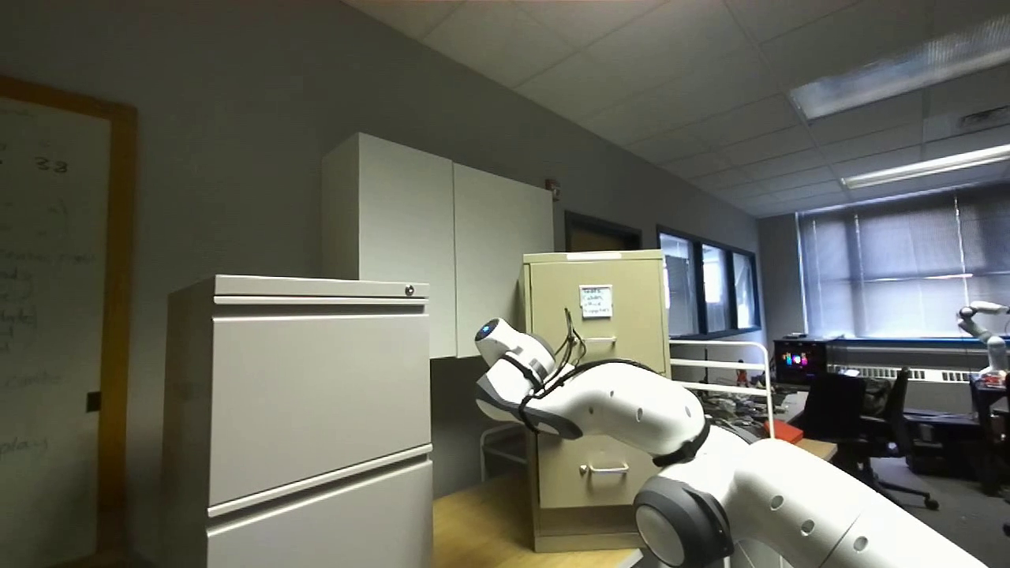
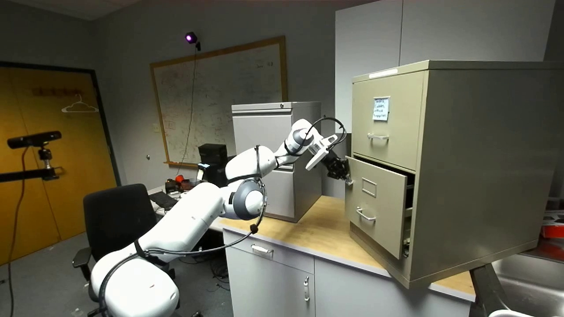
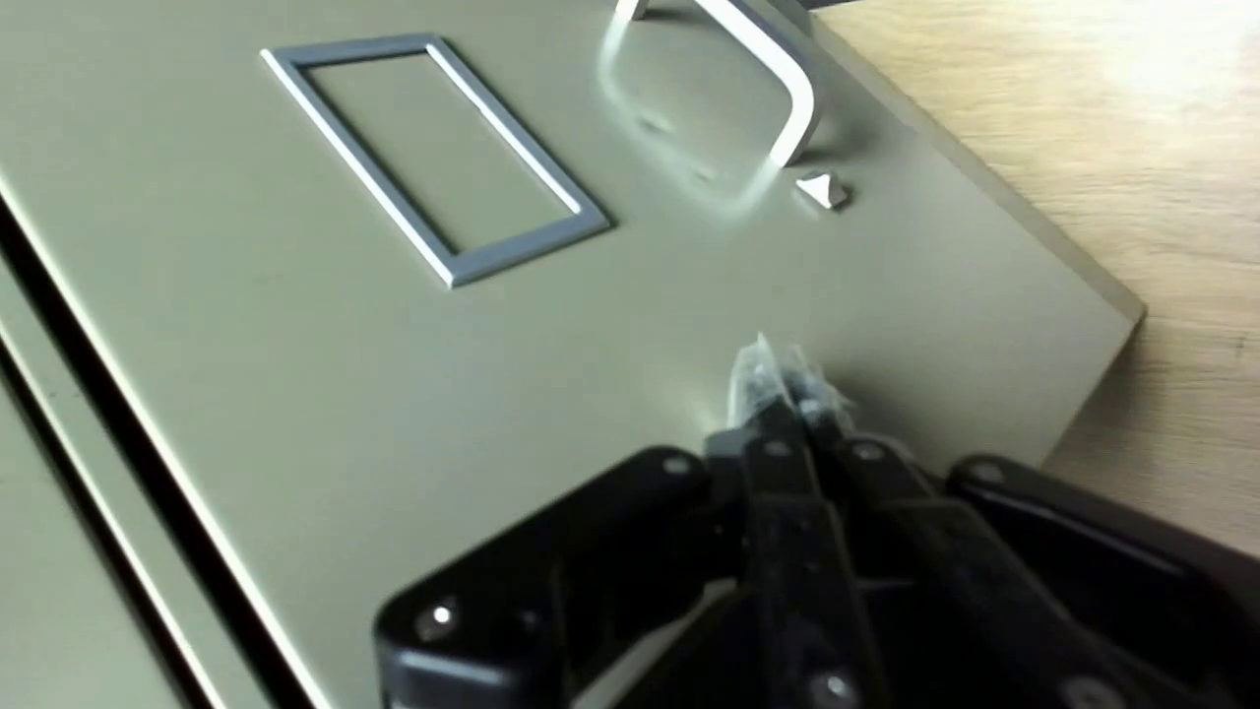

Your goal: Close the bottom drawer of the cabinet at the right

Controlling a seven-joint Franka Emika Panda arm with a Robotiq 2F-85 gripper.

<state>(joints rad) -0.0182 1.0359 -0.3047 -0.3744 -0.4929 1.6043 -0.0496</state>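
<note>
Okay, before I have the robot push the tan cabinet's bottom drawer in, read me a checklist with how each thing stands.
1. Bottom drawer needs a push: ok, in an exterior view it stands partly out of the cabinet.
2. Hand shut for pushing: ok, its fingertips are together.
3. Hand clear of the handle: ok, they are apart in the wrist view.
4. Fingertips firmly against the drawer: cannot tell; they are right at it, but pressure does not show.
5. Push point centred: not ok, it sits toward one side edge.
6. Nothing inside blocking: cannot tell, only a slit of the inside shows.
</note>
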